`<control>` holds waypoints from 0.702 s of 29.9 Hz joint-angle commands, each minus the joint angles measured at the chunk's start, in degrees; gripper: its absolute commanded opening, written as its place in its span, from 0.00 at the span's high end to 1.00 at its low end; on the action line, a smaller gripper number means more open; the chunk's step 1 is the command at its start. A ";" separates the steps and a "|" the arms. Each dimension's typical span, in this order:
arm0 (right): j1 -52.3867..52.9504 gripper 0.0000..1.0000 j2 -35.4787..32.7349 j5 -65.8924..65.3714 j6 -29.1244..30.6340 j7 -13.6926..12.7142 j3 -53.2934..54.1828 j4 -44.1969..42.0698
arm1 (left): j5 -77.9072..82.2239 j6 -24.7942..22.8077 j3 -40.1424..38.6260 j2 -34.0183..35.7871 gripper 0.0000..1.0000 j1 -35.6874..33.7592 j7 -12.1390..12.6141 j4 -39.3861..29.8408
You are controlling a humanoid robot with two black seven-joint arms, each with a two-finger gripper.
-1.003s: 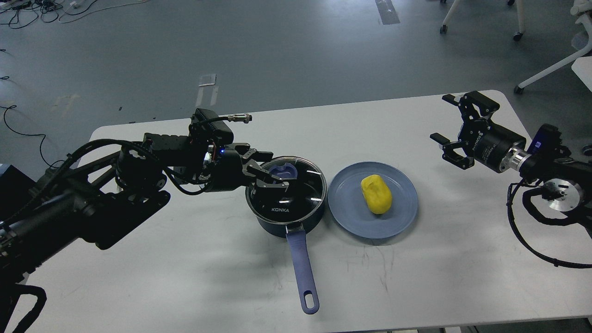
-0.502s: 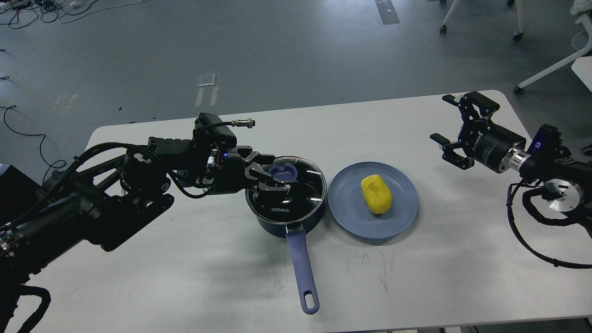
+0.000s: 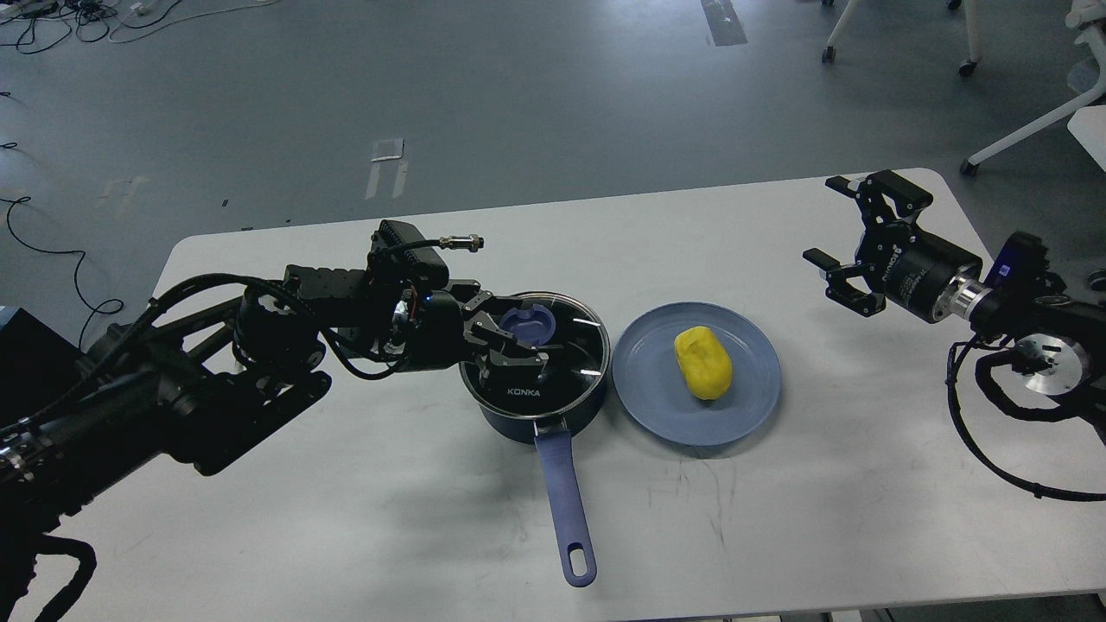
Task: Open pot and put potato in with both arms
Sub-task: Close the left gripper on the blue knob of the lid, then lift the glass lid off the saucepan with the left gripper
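**Left gripper over the lid knob, potato on its plate**

I see a white table (image 3: 346,484) with rounded corners, its matte top scuffed with thin dark marks near the front. Behind it lies a smooth grey floor with cables (image 3: 52,22) in the far left corner and white chair legs (image 3: 1020,130) on casters at the far right.

The pot (image 3: 536,402) is dark blue and round, with a long blue handle (image 3: 566,497) pointing toward me, a loop at its end. It wears a glass lid (image 3: 570,354) with a metal rim and a blue knob (image 3: 527,324).

My left gripper (image 3: 510,341) sits on the lid at the knob, its 2 fingers spread around it, not yet clamped as far as I can tell.

The potato (image 3: 702,363) is yellow, smooth and oblong, lying on a flat round blue plate (image 3: 648,380) that sits just beside the pot on its right.

My right gripper (image 3: 842,238) hangs above the table's far right corner, well apart from the plate, fingers spread wide and holding nothing.
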 commanded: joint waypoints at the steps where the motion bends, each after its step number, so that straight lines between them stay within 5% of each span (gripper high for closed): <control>1: -0.06 0.02 -0.08 0.00 0.00 0.00 -0.06 0.01 | 0.00 0.55 0.02 0.07 0.27 0.00 0.00 0.03; 6: 0.03 0.02 -0.08 0.00 0.00 0.00 0.03 0.01 | -0.09 0.73 -0.07 0.33 0.51 -0.43 0.00 -0.50; 21: 0.03 0.02 -0.87 0.00 0.00 0.00 0.03 0.18 | -0.62 0.82 -0.16 10.61 0.51 -7.38 0.00 -3.14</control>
